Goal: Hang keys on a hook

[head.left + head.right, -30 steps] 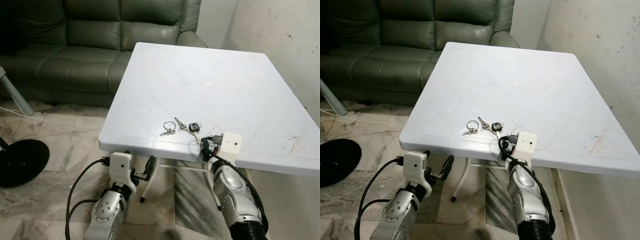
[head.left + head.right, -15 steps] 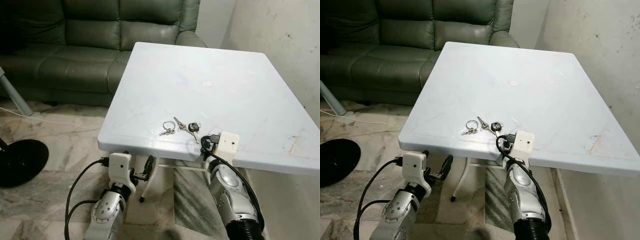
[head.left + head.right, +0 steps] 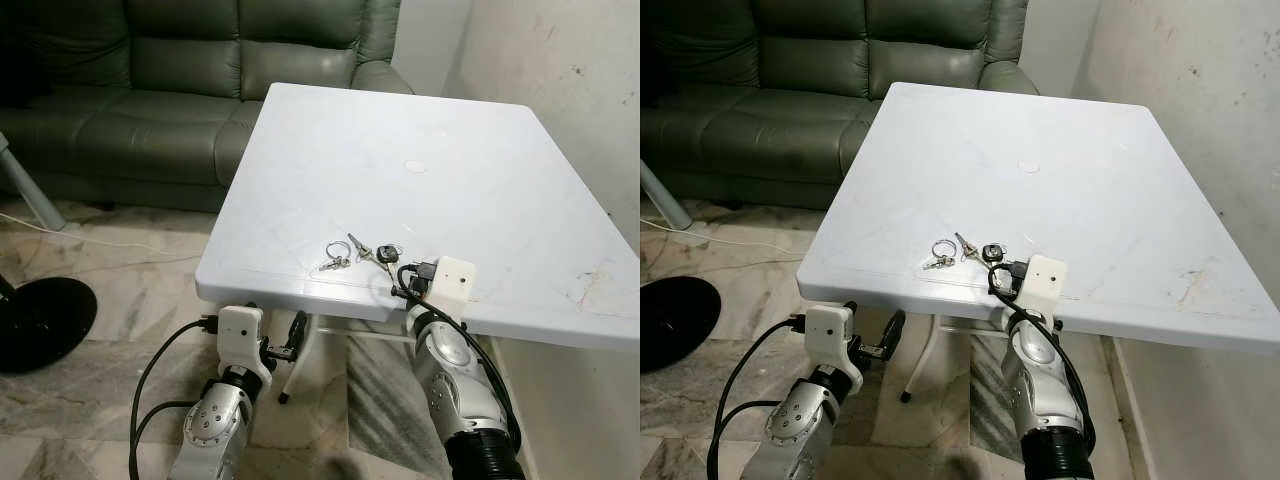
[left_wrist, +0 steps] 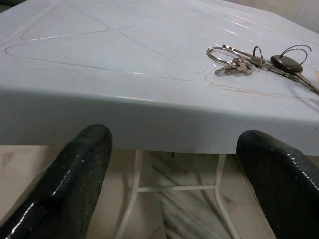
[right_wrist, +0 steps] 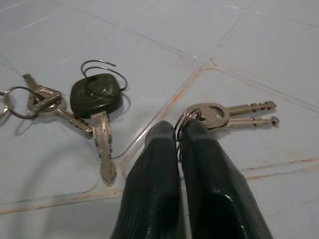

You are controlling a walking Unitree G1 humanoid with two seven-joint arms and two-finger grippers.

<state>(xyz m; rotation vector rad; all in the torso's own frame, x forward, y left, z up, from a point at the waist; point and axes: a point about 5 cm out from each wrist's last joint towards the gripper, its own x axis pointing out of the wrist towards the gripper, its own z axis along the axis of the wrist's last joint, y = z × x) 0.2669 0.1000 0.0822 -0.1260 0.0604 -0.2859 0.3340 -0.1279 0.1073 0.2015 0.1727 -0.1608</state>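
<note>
Down on the counter (image 3: 420, 120), the right gripper (image 5: 178, 130) had its jaws pinching a key ring (image 5: 187, 119); left gripper (image 4: 172, 149) jaws spread.

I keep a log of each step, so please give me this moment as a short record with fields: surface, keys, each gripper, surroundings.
surface: white table, a round cap at its middle
keys: black-headed key with ring and small keys near the front edge; a pair of silver keys apart from them
right gripper: on the table, fingers closed on the ring of the silver keys
left gripper: open, below the table's front edge
surroundings: green sofa behind, marble floor
</note>
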